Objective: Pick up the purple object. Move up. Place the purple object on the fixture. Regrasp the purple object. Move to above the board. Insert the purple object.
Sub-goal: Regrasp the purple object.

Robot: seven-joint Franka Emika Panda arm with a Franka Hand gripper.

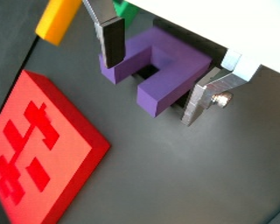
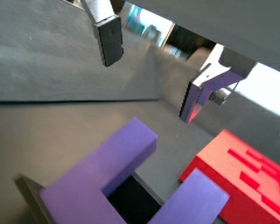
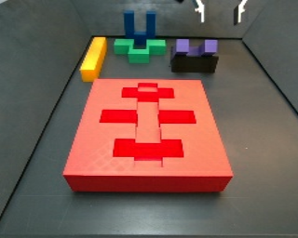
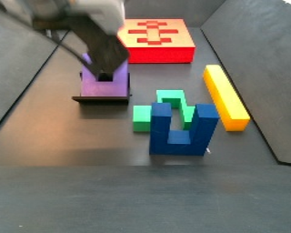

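Above the fixture (image 3: pixel 196 63): gripper (image 3: pixel 220 11), fingers (image 1: pixel 111 44) apart, empty.
Purple object (image 3: pixel 196 47): sat on fixture, prongs up.
Side view only: board (image 3: pixel 149 132) mid-floor.
Wrist view only: open jaws straddled object.

- The large flat red rectangular board (image 3: pixel 145 130) lies in the middle of the floor in a side view, with every other piece in a row behind its far edge.
- The long yellow bar (image 3: pixel 93 58) lies at the left end of that row, pointing lengthwise towards the board.
- The green stepped block (image 3: pixel 144 48) sits mid-row; the blue two-pronged piece (image 3: pixel 139 25) stands just behind it.
- The dark boxy fixture (image 3: pixel 196 63) stands at the right end, apart from the green block.
- The small purple U-shaped object (image 3: pixel 196 48) rests on the fixture.
- The two-finger gripper (image 3: pixel 220 9) hangs above the purple object, its fingers (image 1: pixel 111 39) spread wider than it, not touching.
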